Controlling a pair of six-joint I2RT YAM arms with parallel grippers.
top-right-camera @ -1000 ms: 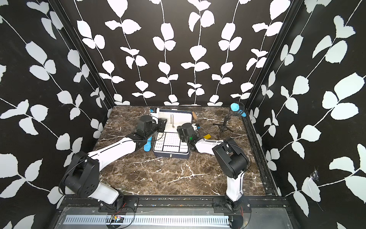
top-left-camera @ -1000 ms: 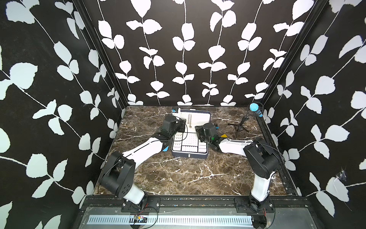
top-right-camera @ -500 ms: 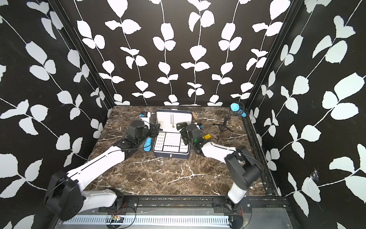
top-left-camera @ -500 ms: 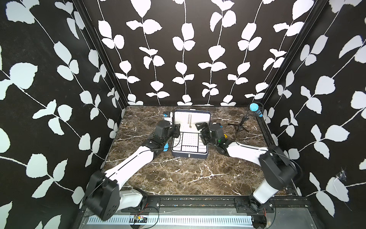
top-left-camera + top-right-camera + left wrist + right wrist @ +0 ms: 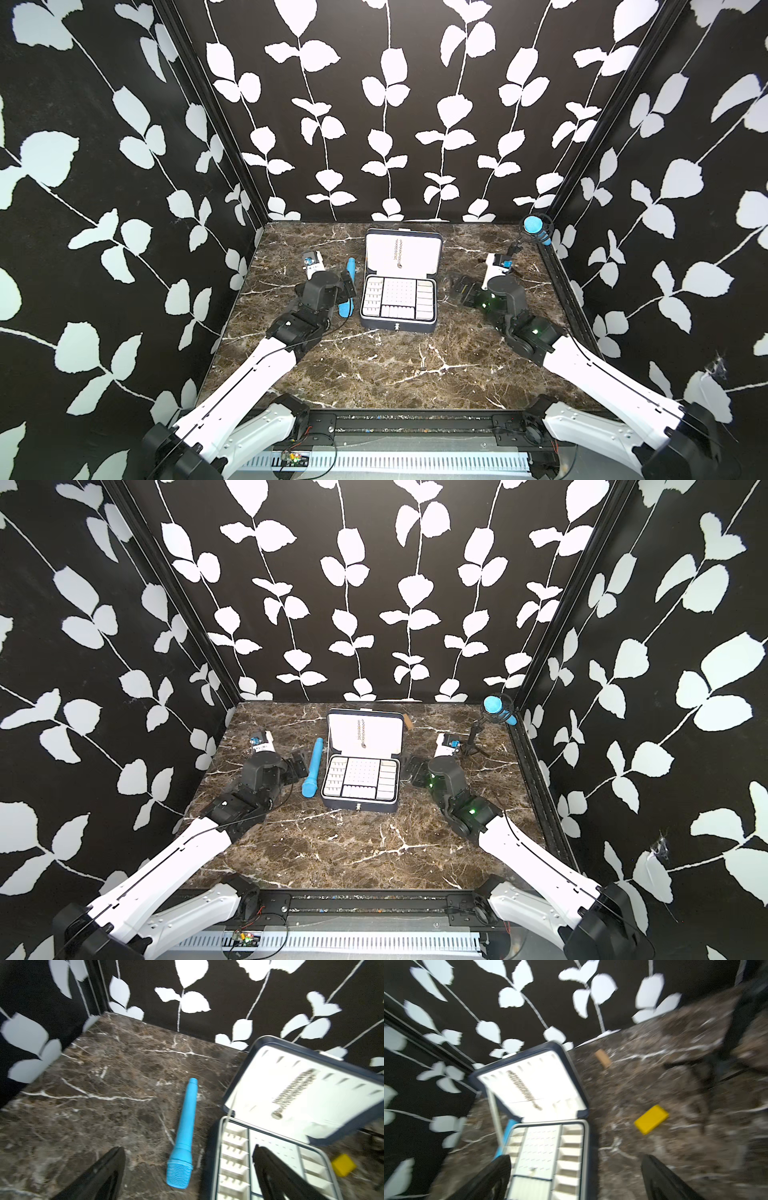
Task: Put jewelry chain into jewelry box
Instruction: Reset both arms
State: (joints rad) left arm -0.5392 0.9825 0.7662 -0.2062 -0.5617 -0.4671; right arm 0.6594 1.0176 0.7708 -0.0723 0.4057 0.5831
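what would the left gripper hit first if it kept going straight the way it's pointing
Probably the blue microphone: in the left wrist view its head lies between the open fingers of the left gripper, with the jewelry box edge just beside. Depth is unclear; it could touch the table first.

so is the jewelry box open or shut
Open: the lid of the jewelry box is tilted back, the jewelry chain lies against its white lining, and the tray is exposed.
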